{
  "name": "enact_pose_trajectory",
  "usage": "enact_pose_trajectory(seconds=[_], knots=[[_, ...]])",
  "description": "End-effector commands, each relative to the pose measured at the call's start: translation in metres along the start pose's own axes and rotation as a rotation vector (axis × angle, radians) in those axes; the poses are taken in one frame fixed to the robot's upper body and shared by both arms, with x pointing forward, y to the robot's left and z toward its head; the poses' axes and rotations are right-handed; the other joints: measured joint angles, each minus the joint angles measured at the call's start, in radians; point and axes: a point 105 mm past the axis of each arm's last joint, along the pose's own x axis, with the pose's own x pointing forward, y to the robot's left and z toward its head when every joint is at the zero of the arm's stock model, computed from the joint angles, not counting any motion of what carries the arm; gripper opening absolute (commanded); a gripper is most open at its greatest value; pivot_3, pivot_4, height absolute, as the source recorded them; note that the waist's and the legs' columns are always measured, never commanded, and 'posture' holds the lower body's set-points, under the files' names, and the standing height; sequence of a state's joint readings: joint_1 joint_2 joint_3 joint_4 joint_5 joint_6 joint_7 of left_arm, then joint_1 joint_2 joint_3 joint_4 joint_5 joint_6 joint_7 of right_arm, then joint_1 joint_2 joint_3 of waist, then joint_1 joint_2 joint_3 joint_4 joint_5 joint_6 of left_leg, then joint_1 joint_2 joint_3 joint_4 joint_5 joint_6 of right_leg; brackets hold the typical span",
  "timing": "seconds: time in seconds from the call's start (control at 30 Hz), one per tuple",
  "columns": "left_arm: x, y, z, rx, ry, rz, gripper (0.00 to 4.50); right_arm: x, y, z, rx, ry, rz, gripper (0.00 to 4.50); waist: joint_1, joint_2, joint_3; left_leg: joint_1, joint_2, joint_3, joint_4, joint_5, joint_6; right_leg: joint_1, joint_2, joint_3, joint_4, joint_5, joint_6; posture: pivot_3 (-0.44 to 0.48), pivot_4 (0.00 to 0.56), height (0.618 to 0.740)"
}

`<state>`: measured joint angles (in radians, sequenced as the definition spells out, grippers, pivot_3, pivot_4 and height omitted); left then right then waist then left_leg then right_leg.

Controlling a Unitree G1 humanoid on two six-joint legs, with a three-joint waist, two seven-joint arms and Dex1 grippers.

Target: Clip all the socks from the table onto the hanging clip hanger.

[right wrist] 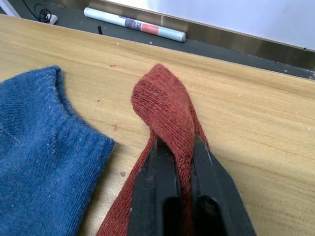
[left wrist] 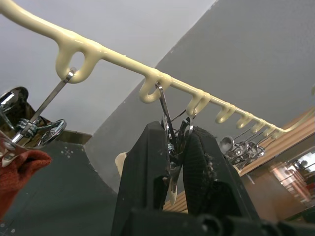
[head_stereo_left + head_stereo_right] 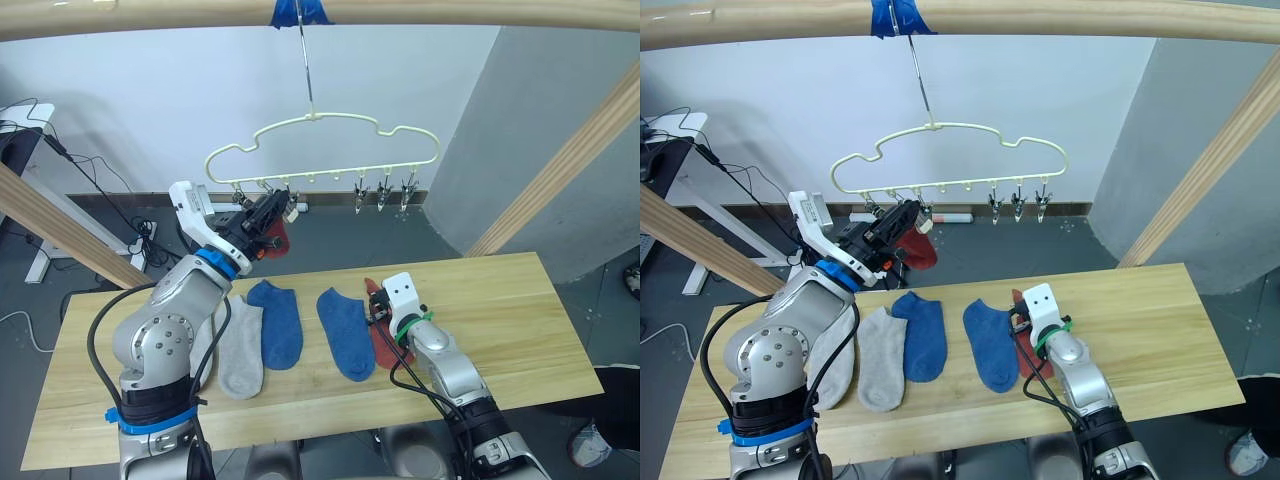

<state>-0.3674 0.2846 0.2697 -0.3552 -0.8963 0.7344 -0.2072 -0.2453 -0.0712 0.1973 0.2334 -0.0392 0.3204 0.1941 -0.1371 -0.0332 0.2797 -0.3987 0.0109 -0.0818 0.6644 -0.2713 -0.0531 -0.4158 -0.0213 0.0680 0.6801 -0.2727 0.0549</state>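
The pale yellow clip hanger (image 3: 320, 135) hangs by its hook from the top pole. My left gripper (image 3: 268, 215) is raised to the hanger's left clips and shut on one metal clip (image 2: 170, 137). Beside it a red sock (image 3: 277, 238) hangs from a neighbouring clip. On the table (image 3: 500, 310) lie two blue socks (image 3: 278, 320) (image 3: 346, 332) and a light grey sock (image 3: 241, 350); another grey sock (image 3: 205, 345) is partly hidden by my left arm. My right gripper (image 3: 378, 305) rests low on the table, shut on the cuff of a red sock (image 1: 165, 105).
A round wooden pole frame (image 3: 560, 170) surrounds the table, with slanted poles at both sides. Three bare clips (image 3: 382, 190) hang at the hanger's right end. A paper roll (image 1: 133, 23) lies on the floor behind the table. Cables (image 3: 100, 185) run along the left floor.
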Motion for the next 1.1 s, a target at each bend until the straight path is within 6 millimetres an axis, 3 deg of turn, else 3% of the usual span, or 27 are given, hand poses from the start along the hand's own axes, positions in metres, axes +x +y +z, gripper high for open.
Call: enact_pose_trajectory(seconds=[0.03, 0.27, 0.33, 0.47, 0.67, 0.93, 1.1], knots=[[0.001, -0.026, 0.023, 0.05, -0.077, -0.1, 0.31, -0.009, -0.009, -0.008, -0.031, 0.017, -0.01, 0.0, 0.001, 0.0, 0.0, 0.0, 0.0, 0.0, 0.0, 0.0, 0.0, 0.0, 0.0, 0.0, 0.0, 0.0, 0.0, -0.218, 0.265, 0.714], [0.0, -0.026, 0.022, 0.05, -0.074, -0.105, 0.31, -0.024, -0.005, 0.021, -0.11, -0.079, 0.071, 0.0, -0.001, 0.0, 0.0, -0.001, 0.0, 0.001, -0.001, 0.0, 0.0, -0.002, -0.001, 0.0, 0.0, 0.0, 0.0, -0.218, 0.269, 0.714], [0.0, -0.027, 0.022, 0.043, -0.071, -0.112, 0.31, -0.03, 0.005, 0.036, -0.135, -0.139, 0.128, 0.0, -0.002, 0.0, 0.0, -0.001, 0.0, 0.001, -0.001, 0.0, 0.0, -0.003, 0.0, 0.0, 0.0, 0.0, 0.0, -0.218, 0.27, 0.714], [-0.002, -0.031, 0.02, 0.016, -0.049, -0.142, 0.31, -0.041, 0.048, 0.085, -0.223, -0.343, 0.3, 0.0, -0.002, 0.0, 0.0, -0.002, 0.0, 0.001, -0.001, 0.0, 0.0, -0.003, 0.001, 0.001, 0.001, 0.0, 0.0, -0.218, 0.271, 0.714], [-0.002, -0.034, 0.021, -0.014, -0.042, -0.149, 0.31, -0.046, 0.078, 0.125, -0.28, -0.529, 0.352, 0.0, 0.002, 0.0, 0.0, -0.002, 0.001, 0.0, -0.001, 0.0, 0.0, -0.004, 0.0, 0.0, 0.0, 0.0, 0.0, -0.207, 0.273, 0.714], [-0.004, -0.035, 0.02, -0.024, -0.033, -0.149, 0.31, -0.042, 0.083, 0.153, -0.285, -0.686, 0.278, 0.0, 0.003, -0.001, 0.001, -0.003, 0.001, 0.001, -0.001, 0.0, 0.0, -0.004, -0.003, 0.001, 0.0, 0.0, 0.001, -0.193, 0.274, 0.714], [-0.005, -0.035, 0.018, -0.027, -0.03, -0.145, 0.31, -0.041, 0.08, 0.158, -0.278, -0.719, 0.263, 0.0, 0.003, -0.001, 0.001, -0.003, 0.001, 0.0, -0.001, 0.0, 0.0, -0.004, -0.002, 0.0, 0.0, 0.0, 0.0, -0.192, 0.273, 0.714]])
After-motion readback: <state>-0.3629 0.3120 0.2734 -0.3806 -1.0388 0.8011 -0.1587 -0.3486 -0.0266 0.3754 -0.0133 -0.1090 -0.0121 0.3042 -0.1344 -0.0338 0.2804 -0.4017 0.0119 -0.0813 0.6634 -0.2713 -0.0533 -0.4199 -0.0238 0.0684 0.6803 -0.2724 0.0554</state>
